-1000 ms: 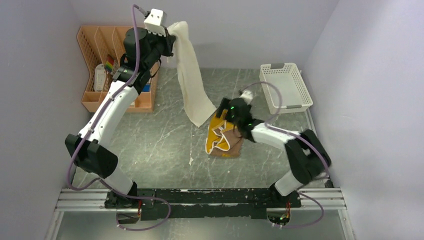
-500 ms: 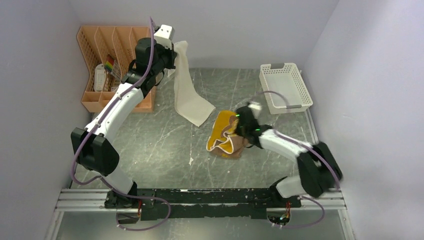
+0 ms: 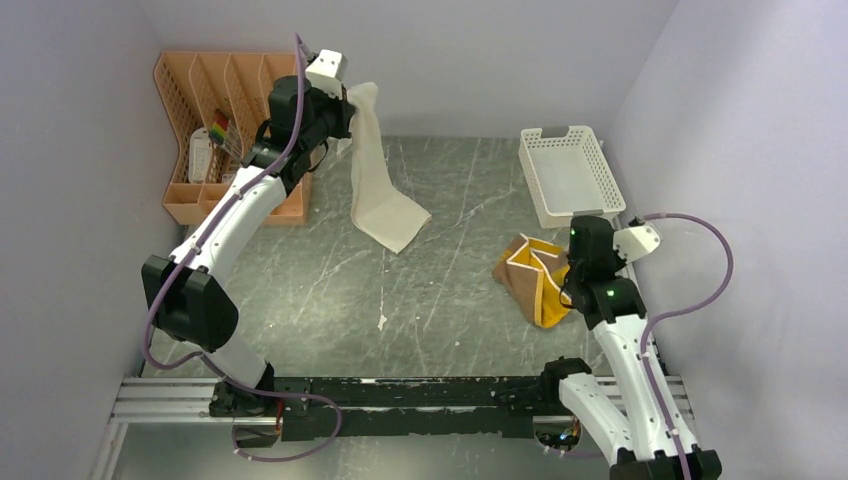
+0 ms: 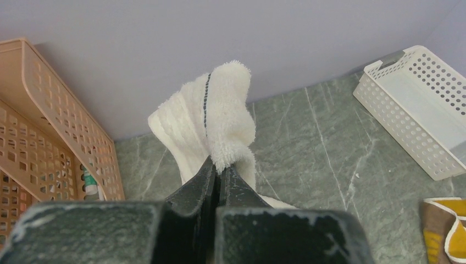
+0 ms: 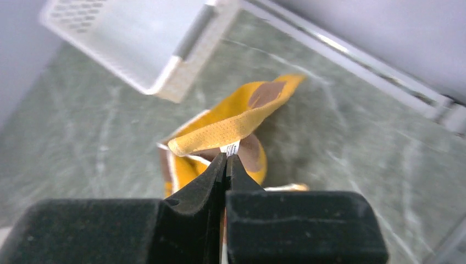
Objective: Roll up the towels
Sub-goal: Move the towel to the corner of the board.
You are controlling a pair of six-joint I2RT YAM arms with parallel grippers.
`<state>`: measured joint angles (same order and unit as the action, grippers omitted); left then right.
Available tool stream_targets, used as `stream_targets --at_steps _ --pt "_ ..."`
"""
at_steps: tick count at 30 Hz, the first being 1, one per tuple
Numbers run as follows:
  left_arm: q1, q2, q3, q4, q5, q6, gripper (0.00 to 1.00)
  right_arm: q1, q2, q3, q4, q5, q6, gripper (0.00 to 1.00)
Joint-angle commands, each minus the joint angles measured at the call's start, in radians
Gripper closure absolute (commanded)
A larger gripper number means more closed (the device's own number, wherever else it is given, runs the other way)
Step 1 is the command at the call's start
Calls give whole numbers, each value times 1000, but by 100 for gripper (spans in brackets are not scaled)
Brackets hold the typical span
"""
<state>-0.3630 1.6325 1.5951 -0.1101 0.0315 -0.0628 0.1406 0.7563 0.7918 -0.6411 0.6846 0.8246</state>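
cream-white towel: hangs from left gripper, jaws clamped on top edge, lower end on table | white mesh basket: right rear | mustard-yellow towel: bunched with brown cloth near basket, right gripper pinching 1 fold

No writing can be read anywhere; the small white tag on the mustard-yellow towel is too blurred to make out.
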Motion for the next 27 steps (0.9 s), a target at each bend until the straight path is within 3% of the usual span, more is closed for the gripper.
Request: stream_targets --at_steps 1,6,12,14,16,17,18,20,23,25,27 --pt "7 -19 6 30 30 -5 93 -6 -37 85 -264 289 128 100" --pt "10 -17 6 26 38 -34 93 -6 -126 174 -205 480 84 100" --pt "10 -3 22 -60 70 -45 93 -5 -78 217 -352 577 270 98" --pt "10 -6 3 -57 79 -46 93 -4 -64 146 -347 558 308 85" --pt "10 -5 -7 -58 93 -45 93 -5 -40 97 -315 510 327 37" --pt "10 -1 -9 -66 107 -44 93 -5 -24 78 -264 476 290 8" --pt "10 1 -10 -74 125 -40 93 -4 1 63 -213 432 258 1" --pt "10 1 -24 -81 164 -34 93 -5 29 43 -64 321 138 0" --pt "9 -16 -86 -46 212 -45 91 -4 61 -23 359 -95 -243 0" --pt "9 -33 -145 0 256 -67 89 4 166 -18 523 -366 -335 0" --pt "9 -47 -195 37 296 -95 87 78 317 39 600 -509 -401 0"
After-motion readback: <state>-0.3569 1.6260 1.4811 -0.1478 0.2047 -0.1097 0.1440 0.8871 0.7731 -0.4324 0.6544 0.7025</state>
